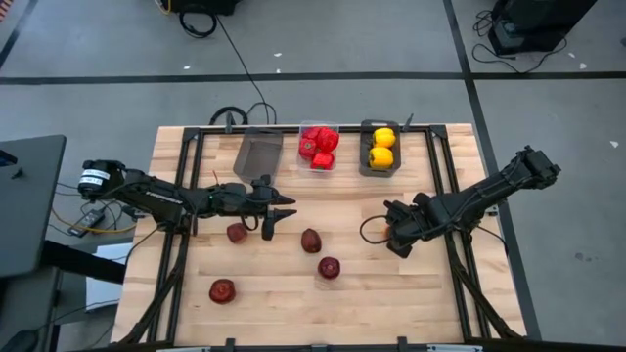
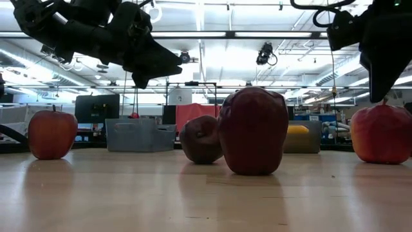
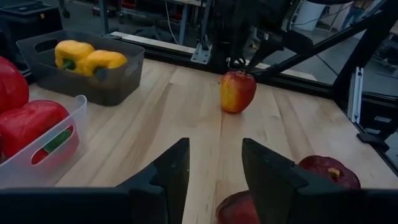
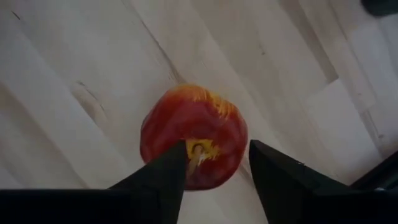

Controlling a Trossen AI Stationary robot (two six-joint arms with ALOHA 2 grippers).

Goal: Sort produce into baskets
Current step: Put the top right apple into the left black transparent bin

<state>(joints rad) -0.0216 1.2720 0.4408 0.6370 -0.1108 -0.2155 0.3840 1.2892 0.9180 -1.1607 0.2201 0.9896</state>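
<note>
Right gripper (image 4: pixel 214 163) jaws apart above a red-yellow apple (image 4: pixel 194 134) on the wooden table (image 1: pixel 391 293), at table's 3 o'clock, left gripper (image 1: pixel 277 217) jaws apart and empty near centre, three maroon apples at its 4 to 7 o'clock, red peppers (image 1: pixel 318 144) in clear bin (image 1: pixel 320 164) at 12, yellow peppers (image 1: pixel 381 147) in grey bin (image 1: pixel 363 156) at 1.

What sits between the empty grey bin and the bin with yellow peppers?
The clear bin holding red peppers, seen in the high view, between the empty grey bin and the yellow peppers' bin.
</note>
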